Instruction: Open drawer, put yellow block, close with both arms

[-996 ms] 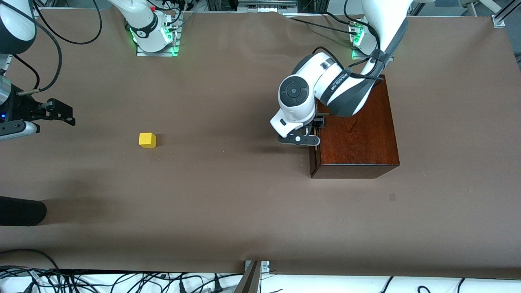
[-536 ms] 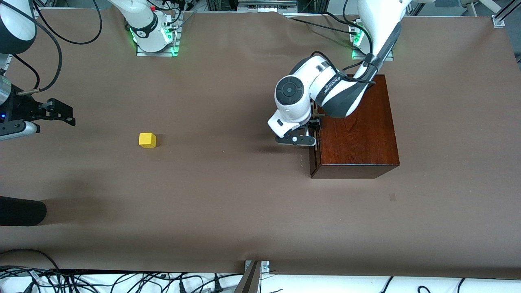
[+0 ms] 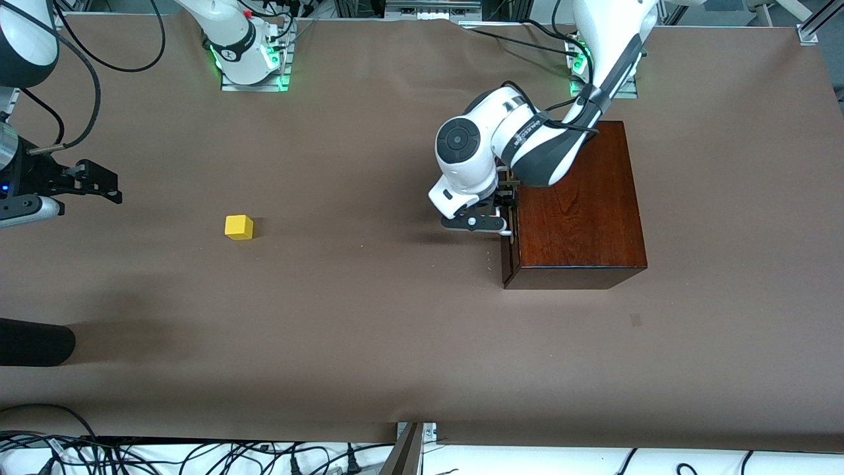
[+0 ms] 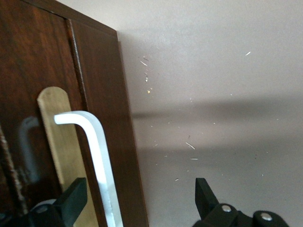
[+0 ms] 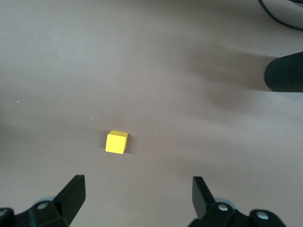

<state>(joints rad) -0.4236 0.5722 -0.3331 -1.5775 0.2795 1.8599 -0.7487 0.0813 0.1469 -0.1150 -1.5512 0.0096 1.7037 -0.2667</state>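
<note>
The drawer (image 3: 508,258) is the end face of the dark wooden box (image 3: 580,204) that looks toward the right arm's end of the table, and it sits flush with the box. Its white bar handle (image 4: 97,156) lies between the fingers of my left gripper (image 3: 502,223) (image 4: 139,189), which is open, with one finger (image 4: 73,198) over the drawer front and the other (image 4: 203,191) over the table. The yellow block (image 3: 239,227) (image 5: 116,142) rests on the table toward the right arm's end. My right gripper (image 3: 105,186) (image 5: 138,185) waits open near that end, with nothing in it.
A black rounded object (image 3: 33,342) (image 5: 284,73) juts in at the table's edge, nearer the front camera than the block. Brown table cover (image 3: 369,316) stretches between block and box. Cables lie along the near edge.
The left arm's wrist has shifted a little toward the right arm's end, away from the drawer front. Box, block and right arm have not moved.
</note>
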